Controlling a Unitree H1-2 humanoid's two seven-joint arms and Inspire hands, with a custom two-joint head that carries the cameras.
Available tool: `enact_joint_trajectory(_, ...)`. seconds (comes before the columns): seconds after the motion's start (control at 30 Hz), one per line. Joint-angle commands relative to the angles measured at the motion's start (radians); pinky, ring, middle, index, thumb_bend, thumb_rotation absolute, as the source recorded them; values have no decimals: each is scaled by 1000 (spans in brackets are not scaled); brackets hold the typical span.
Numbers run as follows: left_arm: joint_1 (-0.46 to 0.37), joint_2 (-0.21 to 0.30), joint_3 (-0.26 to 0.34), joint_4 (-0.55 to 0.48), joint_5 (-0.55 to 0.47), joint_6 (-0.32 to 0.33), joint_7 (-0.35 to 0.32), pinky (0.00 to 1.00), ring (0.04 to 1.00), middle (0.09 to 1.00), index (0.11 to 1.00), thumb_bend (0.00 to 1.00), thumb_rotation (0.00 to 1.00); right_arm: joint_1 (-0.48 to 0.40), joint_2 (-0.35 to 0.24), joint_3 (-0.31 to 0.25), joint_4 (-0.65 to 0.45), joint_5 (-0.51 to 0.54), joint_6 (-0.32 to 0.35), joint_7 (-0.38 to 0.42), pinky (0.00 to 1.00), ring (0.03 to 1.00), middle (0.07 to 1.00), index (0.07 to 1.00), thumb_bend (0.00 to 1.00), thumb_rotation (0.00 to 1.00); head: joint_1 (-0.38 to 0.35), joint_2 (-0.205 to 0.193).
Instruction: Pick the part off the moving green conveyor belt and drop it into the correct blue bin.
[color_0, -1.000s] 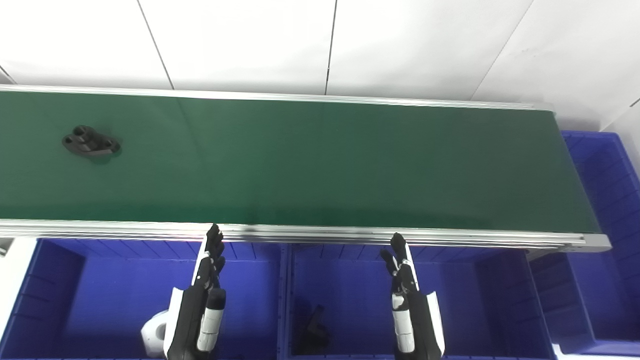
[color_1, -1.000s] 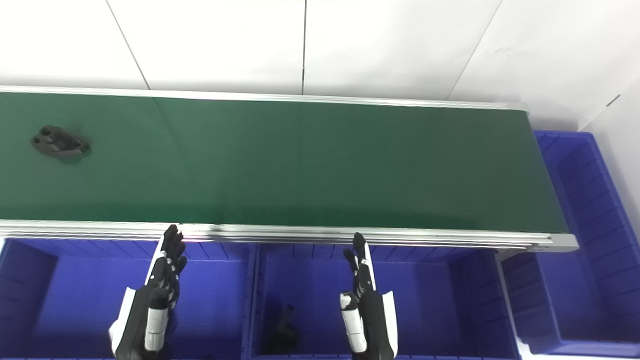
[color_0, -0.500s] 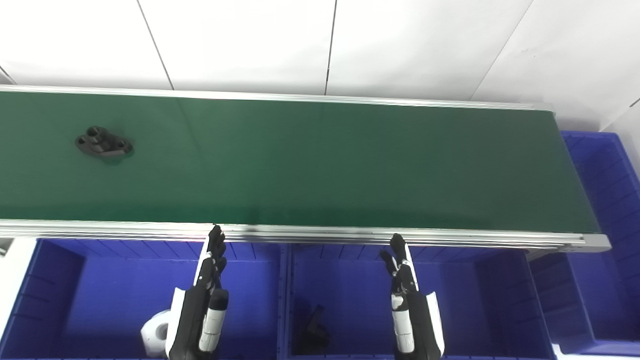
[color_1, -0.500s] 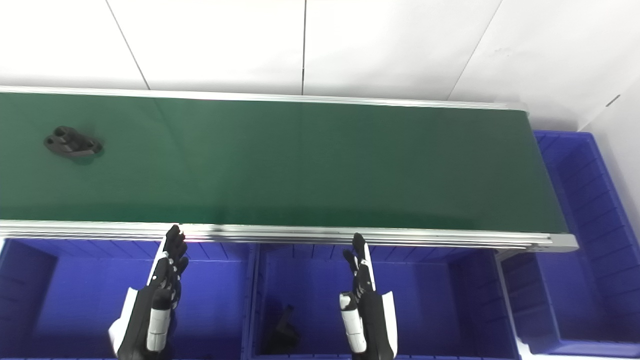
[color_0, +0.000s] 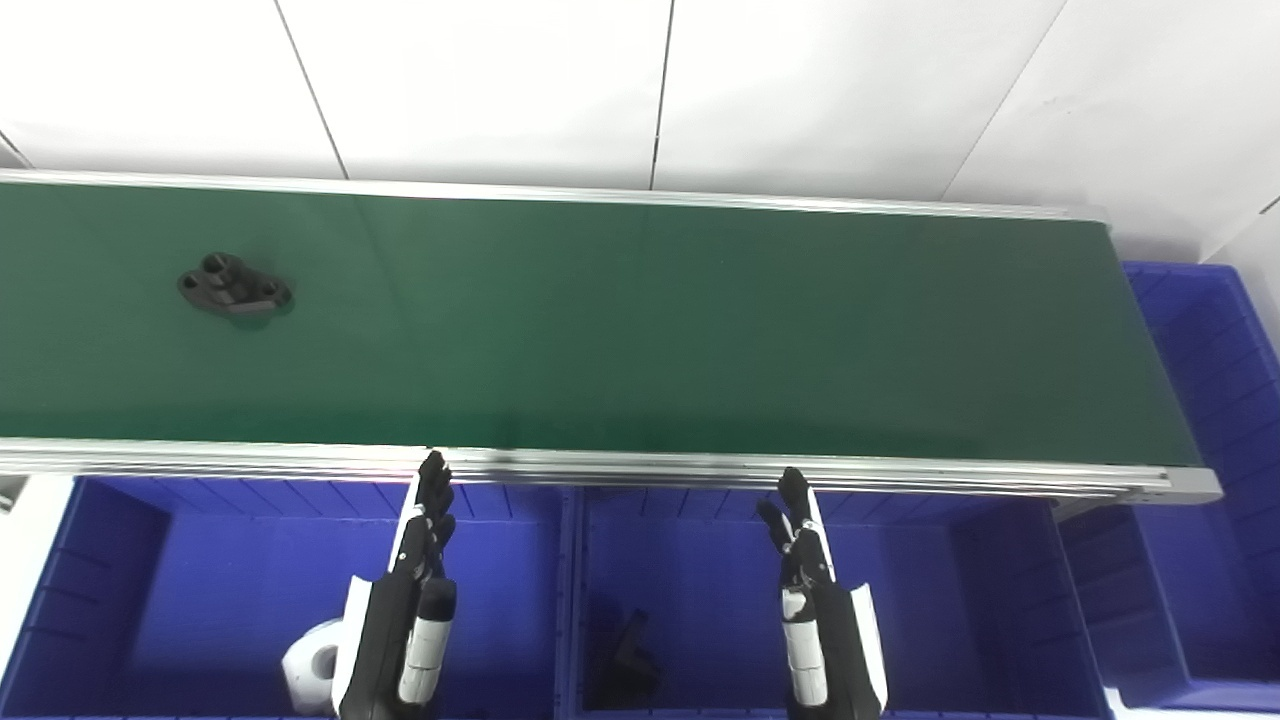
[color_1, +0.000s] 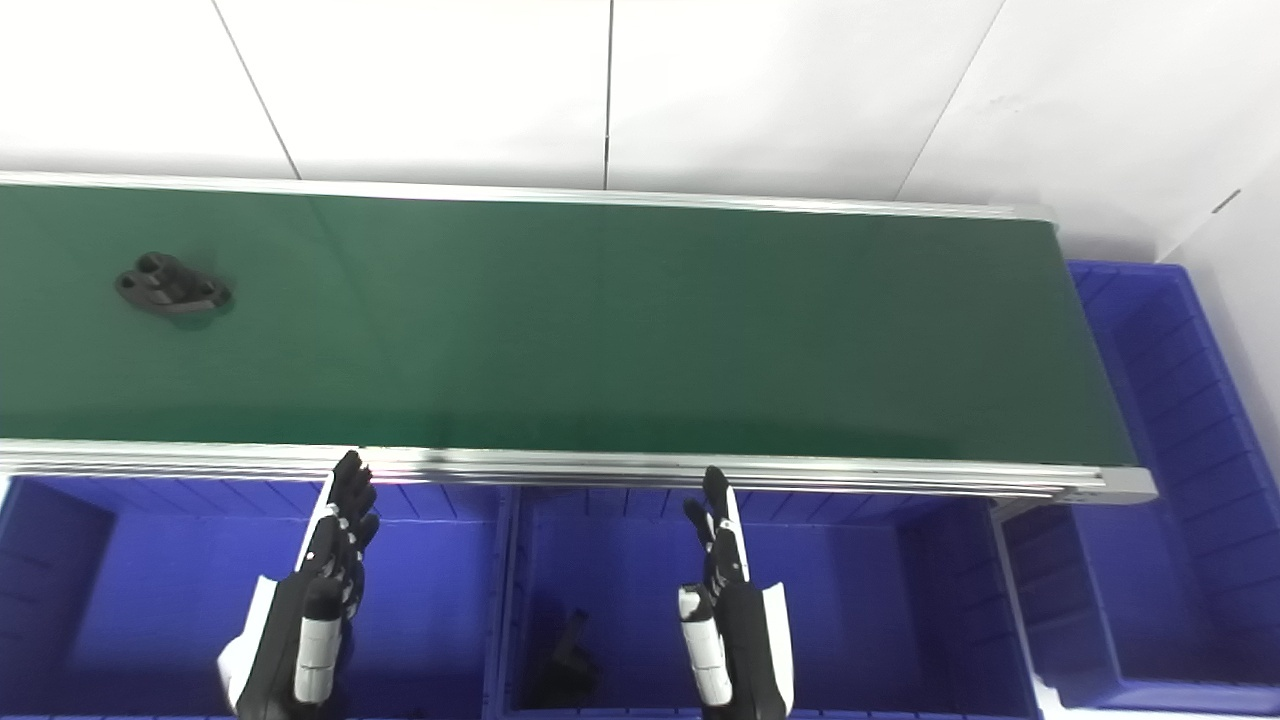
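1. My left hand (color_0: 415, 560) hangs over the left bin (color_0: 200, 600), holding nothing, fingers stretched straight up toward the belt's near rail (color_0: 640, 465), its tips just short of that rail.
2. My right hand (color_0: 805, 560) hangs over the middle bin (color_0: 900, 590), also empty, fingers extended and a little apart, tips just below the same rail.
3. The part (color_0: 235, 288), a flat black piece with round holes in it, lies on the belt (color_0: 700, 320) toward its left end, nearer the far edge than the near one. It is well apart from both my hands, up and to the left of my left hand.
4. A small dark piece (color_0: 628, 655) lies at the bottom of the middle bin, left of my right wrist.
5. A white round thing (color_0: 305, 675) sits low in the left bin, just beside my left forearm; I cannot tell what it is.
6. A third bin (color_0: 1215, 400) stands past the belt's right end.
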Motion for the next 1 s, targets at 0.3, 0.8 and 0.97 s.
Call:
enact_joint_trajectory(0.3, 4, -3, -7, -22, 12, -32, 4, 1000, 1000, 1000, 1000, 835, 1000, 14, 43, 31, -6, -6, -37, 8, 1000, 958, 1000, 1000, 778, 1000, 0, 1)
enact_joint_trajectory(0.8, 6, 1, -9, -21, 20, -38, 3, 1000, 1000, 1000, 1000, 829, 1000, 16, 47, 33, -7, -5, -36, 6, 1000, 954, 997, 1000, 793, 1000, -2, -1)
enact_joint_trajectory(0.97, 6, -1, -12, -4, 24, -45, 5, 1000, 1000, 1000, 1000, 835, 1000, 13, 39, 29, 12, 2, -54, 8, 1000, 954, 1000, 1000, 772, 1000, 24, -35)
